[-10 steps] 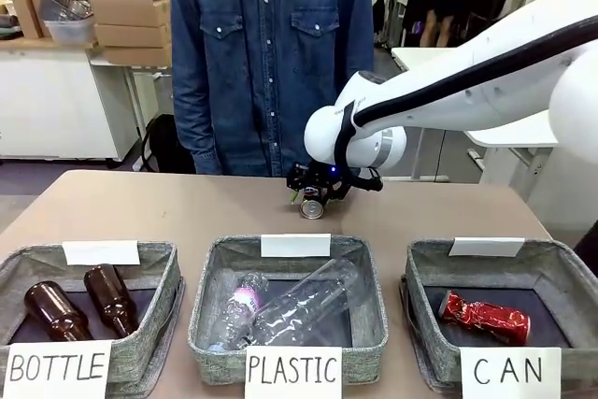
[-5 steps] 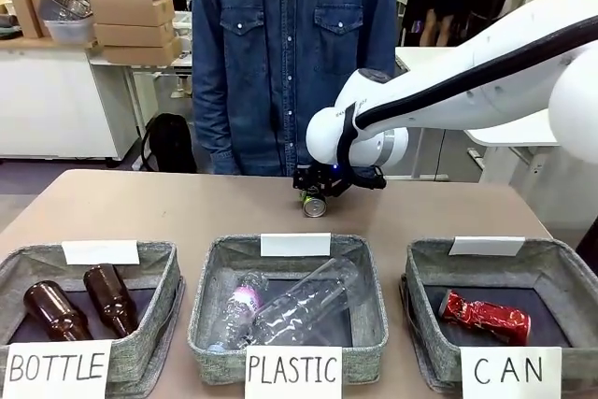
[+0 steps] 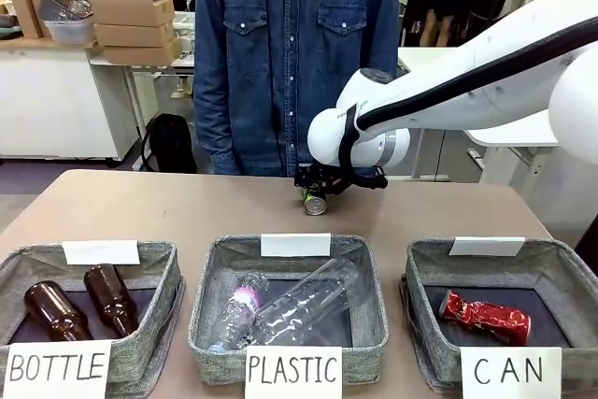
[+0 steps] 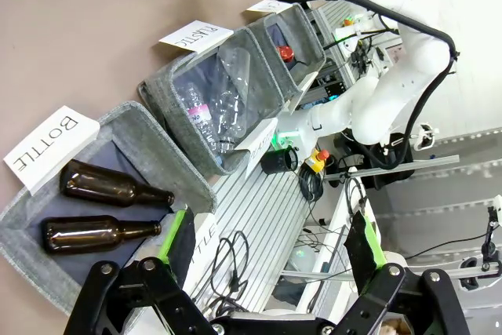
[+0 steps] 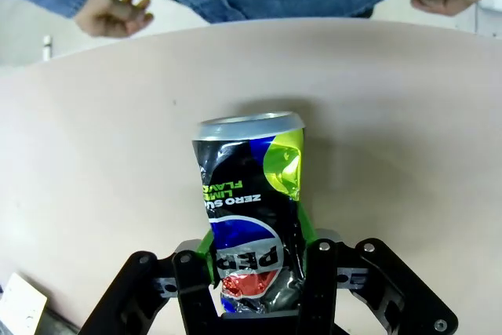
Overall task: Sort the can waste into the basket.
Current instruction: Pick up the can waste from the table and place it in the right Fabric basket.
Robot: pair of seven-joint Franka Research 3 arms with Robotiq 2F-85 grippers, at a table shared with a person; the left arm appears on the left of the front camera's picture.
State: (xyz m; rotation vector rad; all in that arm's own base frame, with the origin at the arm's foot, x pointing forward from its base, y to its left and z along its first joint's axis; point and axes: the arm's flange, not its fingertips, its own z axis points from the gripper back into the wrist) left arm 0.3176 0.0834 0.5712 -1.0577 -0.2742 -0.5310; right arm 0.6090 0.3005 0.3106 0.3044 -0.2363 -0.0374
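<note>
Sitting nearest, the CAN basket (image 3: 551,279) holds a red can (image 3: 484,316). Farther back, the right gripper (image 3: 319,195) clamps a black can (image 5: 249,205) at the table's (image 3: 140,207) far side. The left gripper (image 4: 271,260) is spread, holding nothing.

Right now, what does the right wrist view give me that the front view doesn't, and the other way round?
Right wrist view: the black can's crumpled, printed side and silver top, pinched between the right hand's green pads, plus the person's two hands beyond the table edge.

Front view: the three baskets, with the red can lying in the CAN basket, clear bottles in PLASTIC, brown bottles in BOTTLE.

Both: the right hand shut on the black can at the table's far side, and the person's denim shirt.
</note>
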